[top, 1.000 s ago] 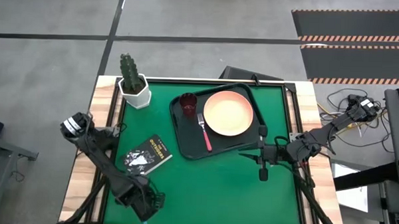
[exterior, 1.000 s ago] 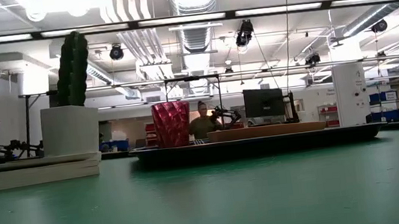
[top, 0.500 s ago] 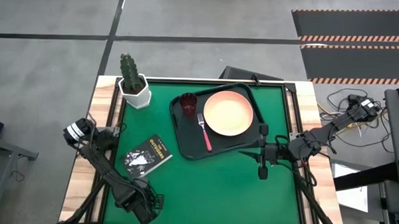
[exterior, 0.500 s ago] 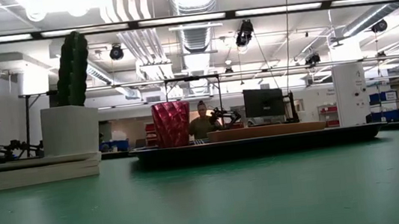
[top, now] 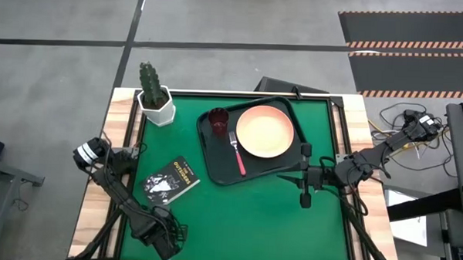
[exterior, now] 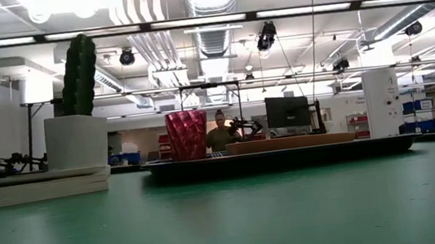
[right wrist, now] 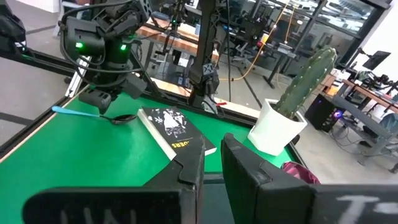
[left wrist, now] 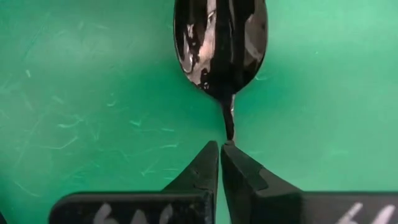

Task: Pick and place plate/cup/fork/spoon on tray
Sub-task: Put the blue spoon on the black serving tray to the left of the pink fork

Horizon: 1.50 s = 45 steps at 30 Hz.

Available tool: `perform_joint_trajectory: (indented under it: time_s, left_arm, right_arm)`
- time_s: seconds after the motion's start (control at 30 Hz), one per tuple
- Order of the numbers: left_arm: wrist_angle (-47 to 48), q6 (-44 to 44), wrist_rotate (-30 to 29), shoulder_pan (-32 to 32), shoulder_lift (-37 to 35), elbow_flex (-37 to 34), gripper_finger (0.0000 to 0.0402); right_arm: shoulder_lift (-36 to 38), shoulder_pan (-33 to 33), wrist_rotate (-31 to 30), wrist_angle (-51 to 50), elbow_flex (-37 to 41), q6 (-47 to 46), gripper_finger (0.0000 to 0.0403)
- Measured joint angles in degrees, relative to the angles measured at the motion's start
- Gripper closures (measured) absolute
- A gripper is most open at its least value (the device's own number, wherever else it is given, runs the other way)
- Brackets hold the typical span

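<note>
The dark tray point(top: 215, 164) lies at the table's far middle. It holds the peach plate point(top: 265, 131), the dark red cup point(top: 219, 122) and the pink-handled fork point(top: 237, 153). The cup point(exterior: 187, 135) and plate point(exterior: 290, 142) also show in the low view. The spoon point(left wrist: 221, 43) lies at the near left; my left gripper point(top: 162, 239) stands over it, shut on it, and hides most of it from above. My right gripper point(top: 291, 178) hovers empty by the tray's right rim, its fingers almost together. My left gripper pinches the spoon's thin neck point(left wrist: 228, 127), just behind the dark bowl, between its two fingertips. The fingers point down from above. The blue handle point(right wrist: 74, 112) sticks out level behind them. The bowl point(right wrist: 124, 118) is at table height; whether it is lifted, I cannot tell.
A white hexagonal cactus pot point(top: 155, 104) stands at the far left corner. A small black book point(top: 172, 182) lies between the tray and my left gripper. Bare green mat point(top: 251, 223) spreads across the near middle and right.
My left arm has shifted a little toward the table's near edge, its gripper staying over the spoon. My right arm and the things on the tray have kept still.
</note>
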State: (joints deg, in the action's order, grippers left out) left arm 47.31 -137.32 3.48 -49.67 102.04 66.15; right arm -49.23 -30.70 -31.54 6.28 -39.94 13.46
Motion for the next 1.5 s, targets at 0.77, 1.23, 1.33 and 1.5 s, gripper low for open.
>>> perform_joint_trajectory:
  time_s: [0.77, 1.23, 1.33, 1.5]
  left_arm:
    - [-1.0, 2.7, 0.4, 0.1, 3.0, -0.7, 0.0279]
    - [-1.4, 3.3, 0.7, 0.1, 0.2, -0.8, 0.0398]
    - [-0.3, 3.3, 0.7, 0.6, -2.3, -0.3, 0.0399]
    - [-0.2, 7.3, 0.4, 3.3, -6.1, 1.6, 0.0400]
  right_arm:
    - [0.0, 0.0, 0.0, -1.7, 0.0, -3.0, 0.0360]
    - [0.0, 0.0, 0.0, -3.0, 0.0, -3.9, 0.0360]
    - [0.0, 0.0, 0.0, -3.0, 0.0, -3.9, 0.0360]
    - [0.0, 0.0, 0.0, -3.0, 0.0, -4.4, 0.0360]
